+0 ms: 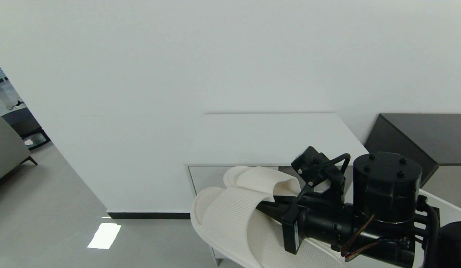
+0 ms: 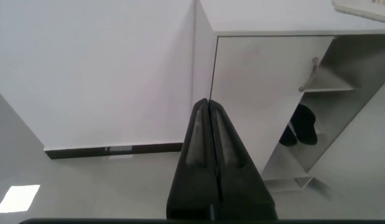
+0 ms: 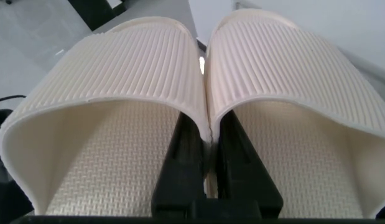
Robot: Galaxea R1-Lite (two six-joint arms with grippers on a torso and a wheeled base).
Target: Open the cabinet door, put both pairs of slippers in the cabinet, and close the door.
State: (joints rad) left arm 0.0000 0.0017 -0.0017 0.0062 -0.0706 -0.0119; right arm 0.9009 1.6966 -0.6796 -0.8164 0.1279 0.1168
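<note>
Nearest, at 5 o'clock in the head view, our right gripper (image 3: 208, 143) pinches the touching inner walls of the white slippers (image 1: 230, 219), toes pointing away. We should hold that pinch firm and carry the pair level. Our left gripper (image 2: 209, 134) hangs empty, jaws pressed together. Beyond, towards 12 o'clock, the cabinet (image 1: 271, 137) stands open; we'd aim for shelf room beside the black slippers (image 2: 302, 124)

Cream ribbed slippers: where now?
The pair of cream ribbed slippers is clamped in the right pincer, low and right in the head view, in front of the white cabinet.
</note>
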